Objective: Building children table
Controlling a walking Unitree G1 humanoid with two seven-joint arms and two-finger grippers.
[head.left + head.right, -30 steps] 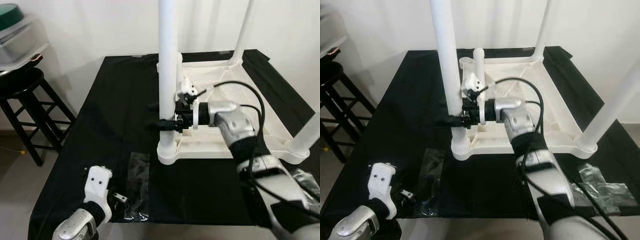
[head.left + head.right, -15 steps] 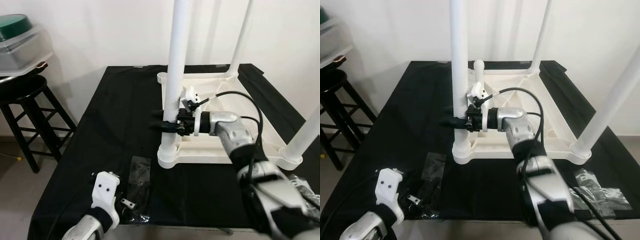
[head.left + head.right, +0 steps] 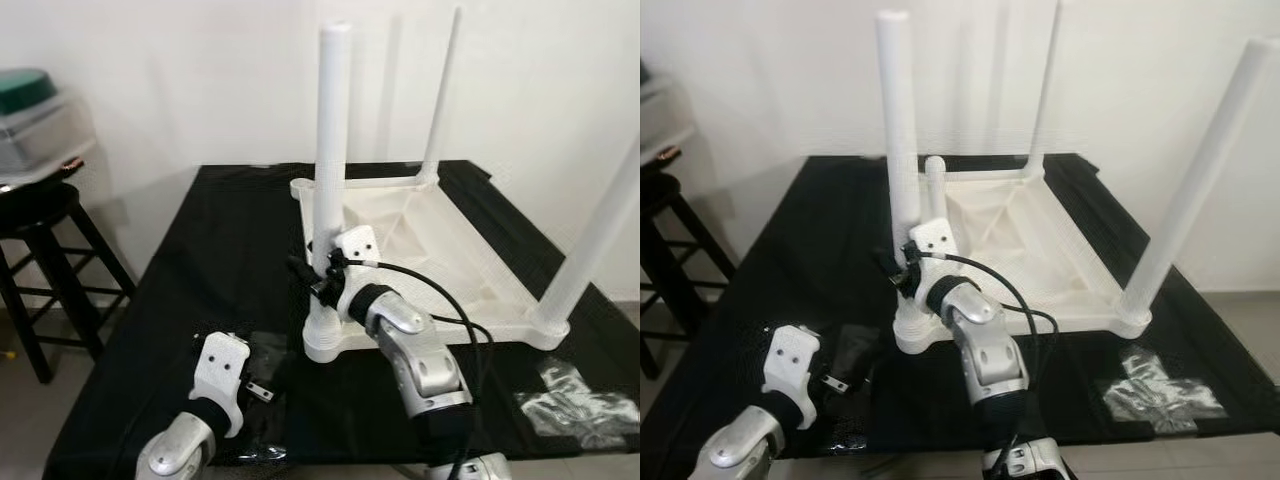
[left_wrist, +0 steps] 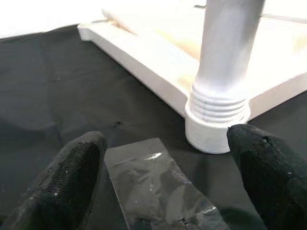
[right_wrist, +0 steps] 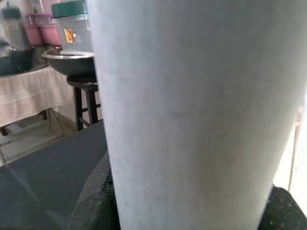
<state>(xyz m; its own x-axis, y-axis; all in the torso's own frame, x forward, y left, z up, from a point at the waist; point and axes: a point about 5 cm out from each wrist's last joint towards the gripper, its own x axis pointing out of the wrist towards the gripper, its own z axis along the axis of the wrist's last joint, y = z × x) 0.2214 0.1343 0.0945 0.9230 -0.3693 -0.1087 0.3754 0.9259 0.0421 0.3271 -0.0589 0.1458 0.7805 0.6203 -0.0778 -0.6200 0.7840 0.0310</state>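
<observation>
the upturned white children's table (image 3: 430,240) lies on the black bench (image 3: 230,240). your right end effector (image 3: 318,283) is clenched round the near leg (image 3: 329,150); twist it squarely into its socket. left end effector (image 4: 163,177) idles released over a plastic bag (image 4: 158,187).

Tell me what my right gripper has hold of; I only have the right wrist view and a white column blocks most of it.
Observer: The right gripper is closed around the near-left table leg, low down, just above its threaded base.
Operator: Report whether the other legs are in.
Observer: Two more legs stand upright on the upside-down white tabletop, at the far corner and the near-right corner.
Operator: Give me the left gripper.
Observer: The left gripper is open, low over the black cloth, with a clear plastic bag lying between its fingers, pointing at the leg's base.
</observation>
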